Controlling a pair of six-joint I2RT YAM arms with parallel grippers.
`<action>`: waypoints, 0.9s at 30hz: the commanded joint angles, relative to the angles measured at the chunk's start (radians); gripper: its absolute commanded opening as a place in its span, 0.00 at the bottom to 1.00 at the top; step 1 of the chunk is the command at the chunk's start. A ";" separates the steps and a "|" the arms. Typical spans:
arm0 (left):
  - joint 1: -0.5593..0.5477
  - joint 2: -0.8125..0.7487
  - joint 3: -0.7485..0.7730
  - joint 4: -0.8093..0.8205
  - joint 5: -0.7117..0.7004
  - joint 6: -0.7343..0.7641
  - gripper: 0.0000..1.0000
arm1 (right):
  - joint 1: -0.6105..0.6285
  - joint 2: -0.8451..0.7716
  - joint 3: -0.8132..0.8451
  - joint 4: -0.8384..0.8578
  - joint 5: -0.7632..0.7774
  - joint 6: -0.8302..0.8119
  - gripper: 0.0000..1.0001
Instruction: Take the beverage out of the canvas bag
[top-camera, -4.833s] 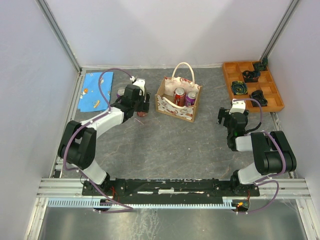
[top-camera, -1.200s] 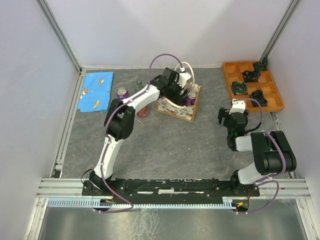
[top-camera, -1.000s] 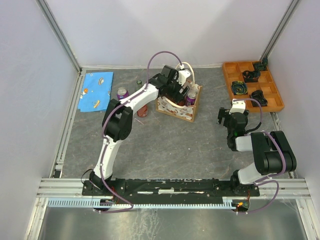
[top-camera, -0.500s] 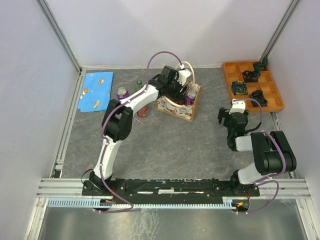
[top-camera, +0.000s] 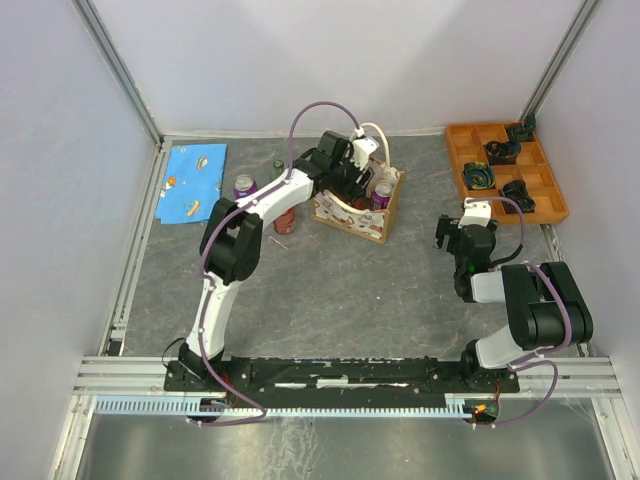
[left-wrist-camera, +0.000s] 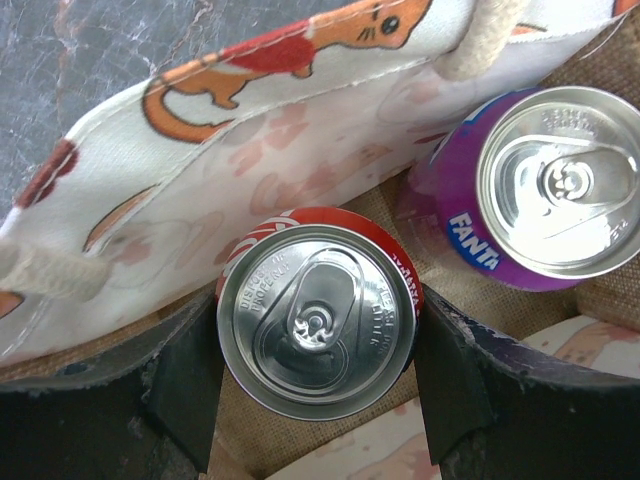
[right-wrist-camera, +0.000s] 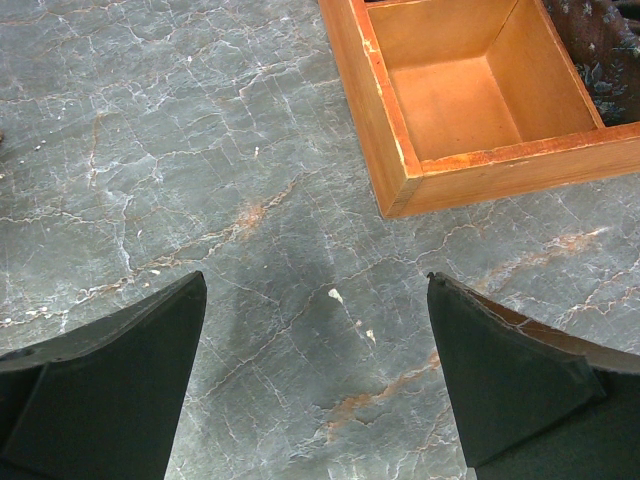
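Note:
The canvas bag (top-camera: 350, 220) stands at the back middle of the table, with white handles and a red-and-white print. In the left wrist view its printed wall (left-wrist-camera: 200, 150) is close above. A red soda can (left-wrist-camera: 318, 320) and a purple Fanta can (left-wrist-camera: 555, 180) stand upright inside it. My left gripper (top-camera: 356, 184) reaches down into the bag. In the left wrist view the left gripper (left-wrist-camera: 318, 340) has one finger against each side of the red can. My right gripper (top-camera: 462, 233) is open and empty over bare table, also shown in the right wrist view (right-wrist-camera: 318, 300).
An orange compartment tray (top-camera: 456, 160) with dark items sits at the back right; its corner (right-wrist-camera: 400, 170) is just beyond my right gripper. A blue cloth (top-camera: 190, 180), a purple can (top-camera: 244, 186) and a small green item (top-camera: 278, 163) lie left of the bag.
My left arm swung from the table left of the bag to over the bag, then lowered its gripper around the red can. The right arm has not moved.

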 joint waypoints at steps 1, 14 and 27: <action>0.014 -0.142 0.105 0.046 0.040 -0.041 0.03 | -0.002 -0.009 0.030 0.026 -0.005 -0.001 0.99; 0.020 -0.296 0.149 0.016 0.010 -0.081 0.03 | -0.003 -0.009 0.030 0.026 -0.007 -0.003 0.99; 0.022 -0.654 -0.010 -0.075 -0.338 -0.062 0.03 | -0.003 -0.010 0.030 0.026 -0.005 -0.001 0.99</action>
